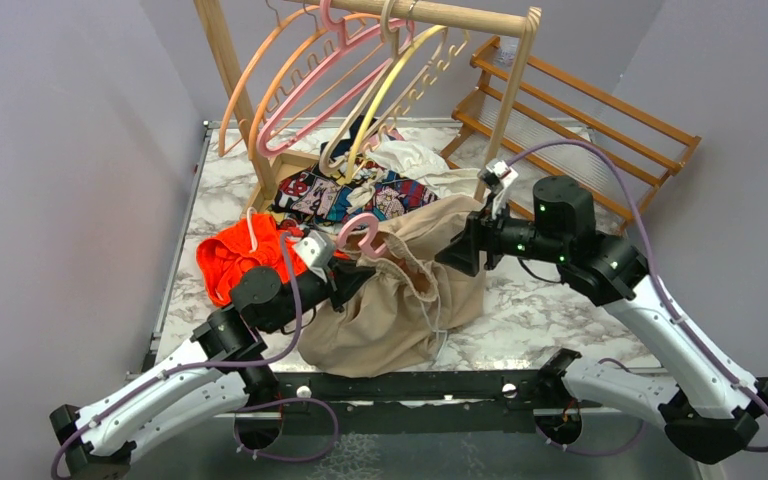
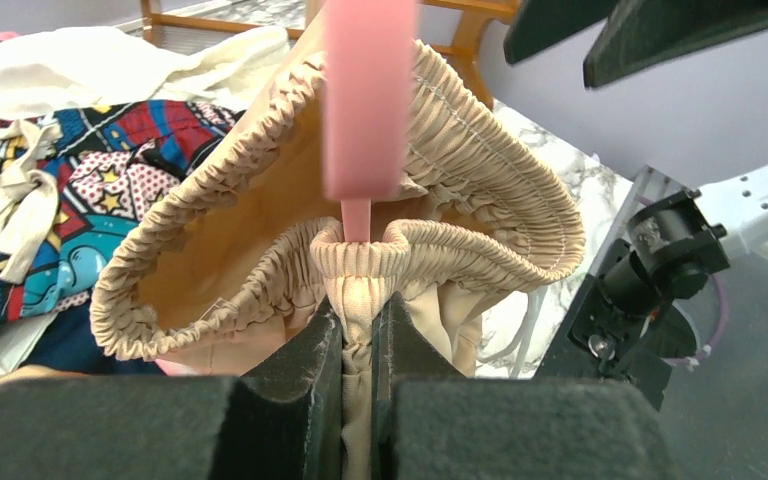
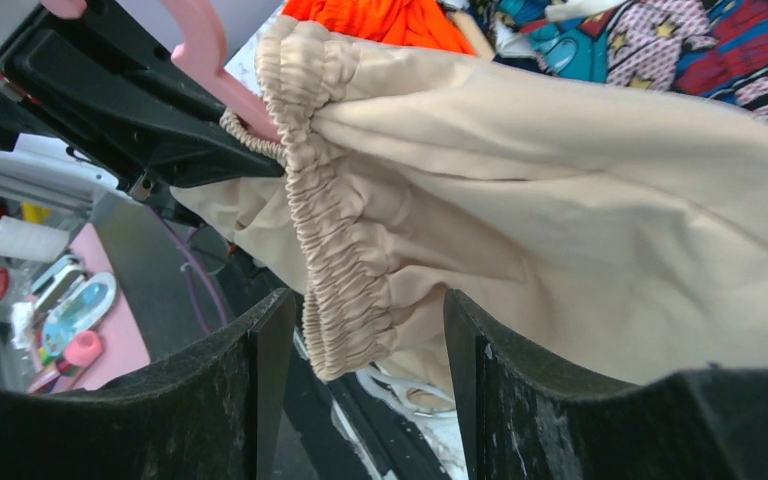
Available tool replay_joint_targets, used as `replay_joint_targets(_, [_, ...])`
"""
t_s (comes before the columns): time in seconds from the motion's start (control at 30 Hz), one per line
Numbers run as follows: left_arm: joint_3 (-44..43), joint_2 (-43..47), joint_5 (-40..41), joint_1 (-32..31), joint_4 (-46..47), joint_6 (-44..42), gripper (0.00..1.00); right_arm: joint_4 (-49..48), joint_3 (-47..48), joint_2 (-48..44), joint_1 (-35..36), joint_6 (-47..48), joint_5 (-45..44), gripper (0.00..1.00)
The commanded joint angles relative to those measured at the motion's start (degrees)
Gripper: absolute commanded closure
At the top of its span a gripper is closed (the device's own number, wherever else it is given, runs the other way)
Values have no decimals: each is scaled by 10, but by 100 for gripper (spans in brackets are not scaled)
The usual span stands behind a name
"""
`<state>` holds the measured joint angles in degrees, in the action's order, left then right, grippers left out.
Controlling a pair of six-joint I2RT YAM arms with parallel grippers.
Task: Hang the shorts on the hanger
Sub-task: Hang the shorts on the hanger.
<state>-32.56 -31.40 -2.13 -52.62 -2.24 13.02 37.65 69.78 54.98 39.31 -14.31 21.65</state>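
Over mid-table, left gripper [image 2: 358, 320] clamped on gathered waistband [image 2: 480, 170] of beige shorts [image 1: 400, 305] below pink hanger [image 2: 365, 100], right gripper [image 3: 365, 315] fingers apart, still short of the waistband's edge.

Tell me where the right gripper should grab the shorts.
The gathered waistband of the shorts, on the free stretch away from the left gripper's pinch. Come from the right, open jaws straddling the band's edge: it is the thick, ridged rim, and it hangs beyond the right gripper's fingers.
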Motion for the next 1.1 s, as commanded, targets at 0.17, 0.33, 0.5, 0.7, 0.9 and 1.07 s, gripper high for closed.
replay_joint_targets(0.17, [-26, -26, 38, -1, 22, 23, 100, -107, -13, 45, 37, -45, 9, 41])
replay_joint_targets(0.33, [-32, -22, 37, -1, 18, 17, 100, -106, 17, 89, 97, -21, -65, 41])
replay_joint_targets(0.5, [-37, -14, 37, -1, -1, 10, 100, -101, 32, 119, 117, -7, -123, 42])
replay_joint_targets(0.7, [-48, -9, 35, -1, -22, 2, 100, -113, 25, 128, 127, 5, -144, 50])
replay_joint_targets(0.9, [-33, -5, 30, -1, -13, -5, 100, -95, 45, 141, 159, 37, -194, 55])
replay_joint_targets(1.07, [-32, -7, 30, -1, -10, -7, 100, -72, 65, 162, 171, 48, -228, 63])
